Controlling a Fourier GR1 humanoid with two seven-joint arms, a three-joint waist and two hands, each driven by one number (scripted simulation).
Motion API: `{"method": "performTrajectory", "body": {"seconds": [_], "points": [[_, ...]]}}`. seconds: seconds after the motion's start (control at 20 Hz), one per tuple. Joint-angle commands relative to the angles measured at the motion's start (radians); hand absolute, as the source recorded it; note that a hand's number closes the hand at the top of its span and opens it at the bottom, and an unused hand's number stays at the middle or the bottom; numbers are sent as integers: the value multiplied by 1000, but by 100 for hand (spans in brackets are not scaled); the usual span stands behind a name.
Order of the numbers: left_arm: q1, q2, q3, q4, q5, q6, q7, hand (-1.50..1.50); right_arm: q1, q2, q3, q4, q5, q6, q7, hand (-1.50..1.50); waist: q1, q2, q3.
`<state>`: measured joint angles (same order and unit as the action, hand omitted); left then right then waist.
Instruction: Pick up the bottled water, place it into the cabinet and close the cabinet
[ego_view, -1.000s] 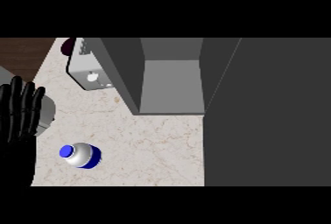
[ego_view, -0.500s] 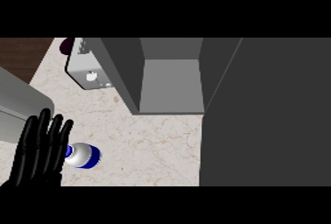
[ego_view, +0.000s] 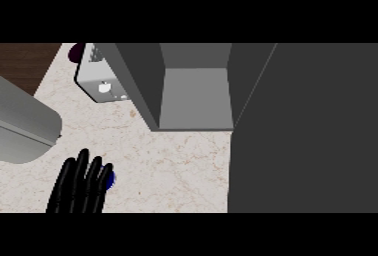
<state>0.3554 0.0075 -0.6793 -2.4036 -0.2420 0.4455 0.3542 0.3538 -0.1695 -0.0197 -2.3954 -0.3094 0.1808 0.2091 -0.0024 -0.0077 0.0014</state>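
Bottle (ego_view: 110, 179) on table (ego_view: 177, 165), nearly hidden under left hand (ego_view: 80, 186); only blue label edge shows at fingers' right. Hand flat, fingers straight, holding nothing. Open cabinet (ego_view: 193, 95) up-right. Right hand unseen.

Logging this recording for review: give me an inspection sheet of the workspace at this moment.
Surface: pale marbled counter.
Job's things: bottled water, only a blue sliver showing beside the hand; cabinet open, its door swung out at the right.
Clutter: grey appliance at the back left.
Robot hands: left robot hand over the bottle, fingers straight; right hand not in view.
Cables: nothing seen.
Surroundings: dark wood at the upper left.
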Motion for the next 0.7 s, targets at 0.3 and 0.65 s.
{"method": "performTrajectory", "body": {"seconds": [0.3, 0.65], "points": [[57, 57, -121, -135, -188, 102, 45, -150, 99, 6, -58, -182, -152, 16, 60, -150, -3, -5, 1], [108, 90, -219, -84, -223, 191, -26, -150, 119, 2, -59, -174, -169, 53, 50, -150, 3, -7, 0]]}}
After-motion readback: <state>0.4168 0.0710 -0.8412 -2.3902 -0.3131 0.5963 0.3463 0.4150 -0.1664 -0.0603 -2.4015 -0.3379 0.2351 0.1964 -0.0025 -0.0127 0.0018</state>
